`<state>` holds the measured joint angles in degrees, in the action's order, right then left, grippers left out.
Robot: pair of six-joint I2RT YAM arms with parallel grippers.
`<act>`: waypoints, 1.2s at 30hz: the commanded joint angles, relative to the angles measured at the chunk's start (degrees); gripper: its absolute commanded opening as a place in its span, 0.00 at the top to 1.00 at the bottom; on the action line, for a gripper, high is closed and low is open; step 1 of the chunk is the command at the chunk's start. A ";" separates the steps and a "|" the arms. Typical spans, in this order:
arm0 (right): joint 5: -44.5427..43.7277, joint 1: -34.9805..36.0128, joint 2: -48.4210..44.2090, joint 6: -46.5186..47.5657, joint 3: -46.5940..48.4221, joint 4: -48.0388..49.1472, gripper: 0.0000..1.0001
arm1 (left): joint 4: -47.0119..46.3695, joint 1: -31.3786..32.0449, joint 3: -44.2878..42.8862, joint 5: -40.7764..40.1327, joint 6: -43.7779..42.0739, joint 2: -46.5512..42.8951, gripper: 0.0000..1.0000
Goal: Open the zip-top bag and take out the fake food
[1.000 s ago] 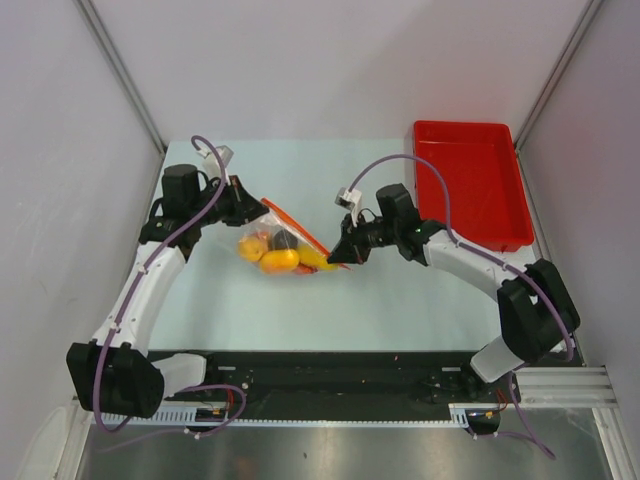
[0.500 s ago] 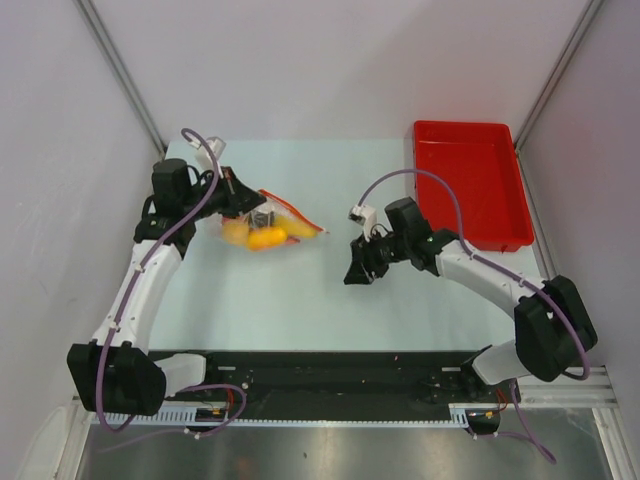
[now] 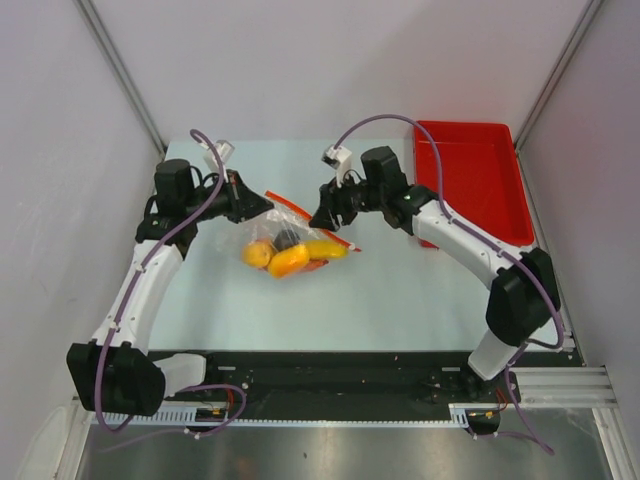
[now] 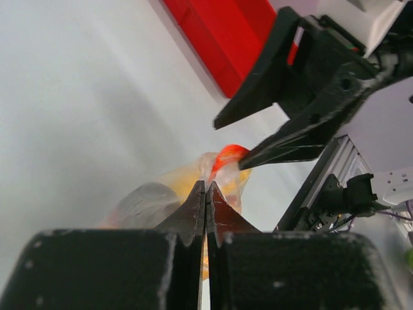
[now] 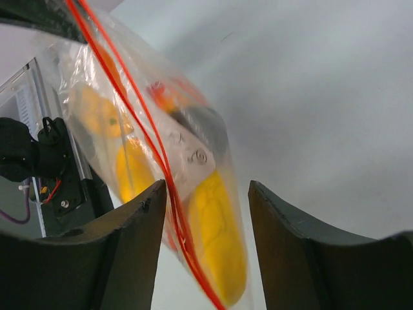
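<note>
The zip-top bag (image 3: 300,232) is clear, with an orange-red zip strip (image 5: 139,110), and sags from my left gripper (image 3: 258,203). That gripper is shut on the bag's upper left edge (image 4: 222,169). The fake food (image 3: 288,258) lies inside the bag: yellow and orange pieces and a dark round one. My right gripper (image 3: 322,214) is open at the bag's far side. In the right wrist view the right gripper (image 5: 208,194) straddles the zip strip and a yellow piece (image 5: 216,226), which lie nearer its left finger (image 5: 139,216). The open right gripper (image 4: 240,135) also shows in the left wrist view.
A red rectangular tray (image 3: 470,190) stands at the back right of the pale table (image 3: 300,310), just behind the right arm's forearm. Grey walls close in both sides and the back. The arms' bases and a black rail run along the near edge.
My right gripper let go of the bag's right end, opened, swung away, then came up around the zip strip. The left gripper kept its hold while the bag swung left and back.
</note>
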<state>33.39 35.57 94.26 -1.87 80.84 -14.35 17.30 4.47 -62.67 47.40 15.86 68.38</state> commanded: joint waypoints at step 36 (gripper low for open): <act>5.72 0.29 2.16 -1.12 6.97 2.92 0.54 | 0.98 4.58 1.42 3.93 -4.70 0.53 1.00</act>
<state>37.36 35.97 96.73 -3.03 85.69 -14.04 19.42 8.51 -60.71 49.28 12.86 69.28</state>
